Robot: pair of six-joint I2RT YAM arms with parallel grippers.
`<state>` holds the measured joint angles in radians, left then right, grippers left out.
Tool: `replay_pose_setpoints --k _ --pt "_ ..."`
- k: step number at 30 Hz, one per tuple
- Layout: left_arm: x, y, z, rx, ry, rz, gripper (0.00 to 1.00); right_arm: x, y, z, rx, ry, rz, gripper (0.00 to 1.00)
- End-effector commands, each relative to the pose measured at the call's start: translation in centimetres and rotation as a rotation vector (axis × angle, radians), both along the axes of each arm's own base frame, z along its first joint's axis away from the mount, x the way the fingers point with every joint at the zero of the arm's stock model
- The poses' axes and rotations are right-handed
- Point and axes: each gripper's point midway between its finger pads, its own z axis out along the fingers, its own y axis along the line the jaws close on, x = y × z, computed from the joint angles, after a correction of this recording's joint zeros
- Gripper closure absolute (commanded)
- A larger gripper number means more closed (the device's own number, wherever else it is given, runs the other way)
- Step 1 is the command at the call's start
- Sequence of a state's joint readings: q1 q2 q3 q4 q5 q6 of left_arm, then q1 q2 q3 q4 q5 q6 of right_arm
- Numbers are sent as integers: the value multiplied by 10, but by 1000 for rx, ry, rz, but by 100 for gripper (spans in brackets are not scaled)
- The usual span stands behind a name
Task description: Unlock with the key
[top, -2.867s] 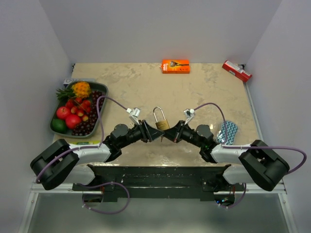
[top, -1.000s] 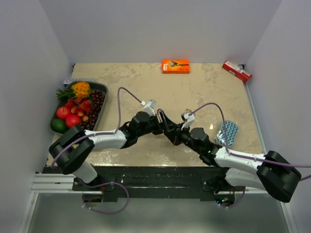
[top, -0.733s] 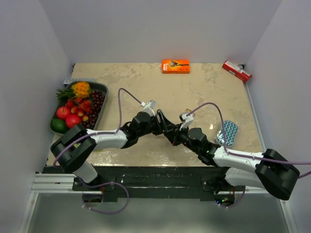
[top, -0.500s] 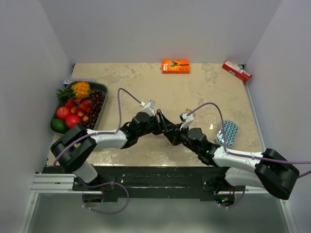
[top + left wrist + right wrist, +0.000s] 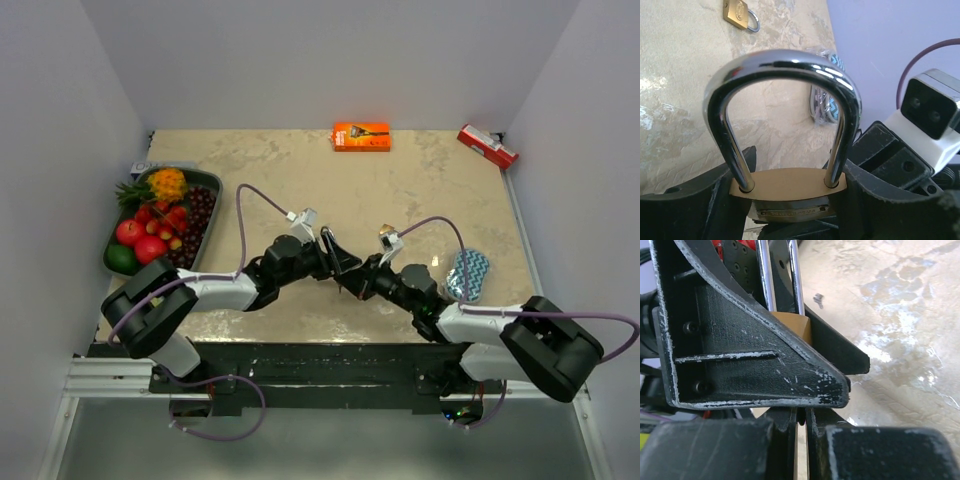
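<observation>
Marbled tabletop, left fingers clamped on brass padlock, right fingers pressed together beside it

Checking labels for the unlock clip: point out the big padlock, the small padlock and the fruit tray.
big padlock [image 5: 790,186], left wrist view, on its brass body.
small padlock [image 5: 736,12], left wrist view, on its brass body.
fruit tray [image 5: 214,190], top external view, on its right rim.

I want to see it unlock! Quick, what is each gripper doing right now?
Left gripper: jaws closed on the brass padlock.
Right gripper: jaws shut; whether they hold anything cannot be told.
</observation>
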<state>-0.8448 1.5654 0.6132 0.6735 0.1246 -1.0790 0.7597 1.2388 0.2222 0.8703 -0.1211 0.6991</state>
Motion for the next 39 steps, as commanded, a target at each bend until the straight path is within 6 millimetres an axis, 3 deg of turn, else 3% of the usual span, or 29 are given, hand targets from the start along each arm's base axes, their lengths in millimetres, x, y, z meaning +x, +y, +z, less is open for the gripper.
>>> replay_pose_setpoints --k 1,19,25,27,28,32,39 --pt "-12 -8 46 -117 -126 -82 100 20 -7 50 187 -110 -53 100" --pt "-36 -11 69 -197 -245 -212 100 20 -13 49 307 -63 -7 100" --pt "-44 -10 72 -194 -282 -251 100 17 -13 60 403 -85 36 100" --pt "-45 -9 75 -200 -297 -257 100 16 -11 51 414 -52 52 100" --pt "-47 -9 74 -199 -300 -265 100 15 -11 60 449 -70 62 100" --pt "-51 -8 78 -205 -322 -286 100 17 -6 47 454 -32 82 100" --pt "-58 -9 84 -219 -371 -332 100 15 -9 55 448 -67 86 100"
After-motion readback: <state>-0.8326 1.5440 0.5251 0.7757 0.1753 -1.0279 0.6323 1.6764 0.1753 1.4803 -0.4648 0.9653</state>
